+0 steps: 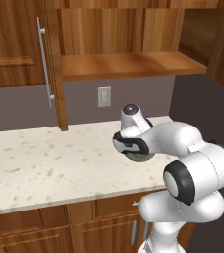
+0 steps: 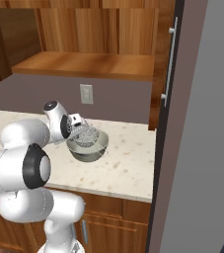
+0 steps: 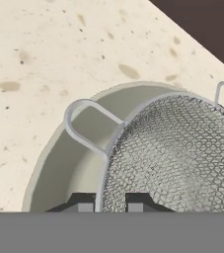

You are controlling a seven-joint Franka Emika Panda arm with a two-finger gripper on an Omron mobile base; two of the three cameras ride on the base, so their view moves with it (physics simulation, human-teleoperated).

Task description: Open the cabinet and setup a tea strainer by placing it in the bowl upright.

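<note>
One tea strainer (image 3: 182, 148) (gripper-held (image 3: 111, 202)) sits over one bowl (image 3: 59, 163)

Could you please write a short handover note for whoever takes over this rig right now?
Gripper: shut on the rim of the tea strainer, one finger inside the mesh and one outside.
Cabinet: both doors open; the part of the shelf in view is bare.
Bowl: on the counter below the cabinet, with the tea strainer held over and partly inside it, mesh cup tilted to the side.
Done: cabinet opened, tea strainer brought to the bowl.
Left: settle the tea strainer upright in the bowl, open the gripper, withdraw.
</note>
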